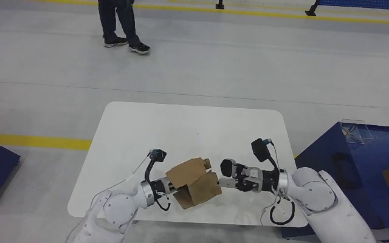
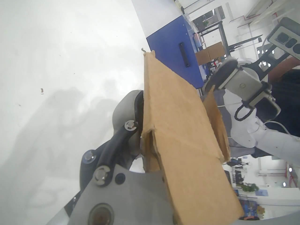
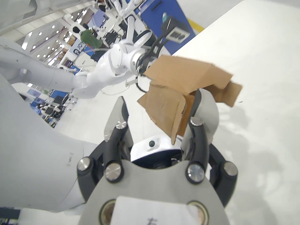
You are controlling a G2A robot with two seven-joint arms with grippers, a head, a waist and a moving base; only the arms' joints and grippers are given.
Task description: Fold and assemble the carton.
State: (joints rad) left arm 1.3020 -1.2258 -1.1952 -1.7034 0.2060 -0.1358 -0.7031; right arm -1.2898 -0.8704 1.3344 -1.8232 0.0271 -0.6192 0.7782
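Your left hand (image 1: pixel 171 186) is clamped on one end panel of the carton (image 1: pixel 193 181) and holds it tilted well above the worktop (image 1: pixel 182 127), close to the near edge. Your right hand (image 1: pixel 223 174) is spread wide, straddling a loose flap at the other end. With only one panel gripped, a hard push from the right could twist the carton loose and drop it over that near edge. Your open room lies toward the worktop's far side.

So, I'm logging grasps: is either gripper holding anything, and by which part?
The left gripper clamps the carton by the panel edge nearest that arm; the right gripper is open at the opposite flap, holding nothing.
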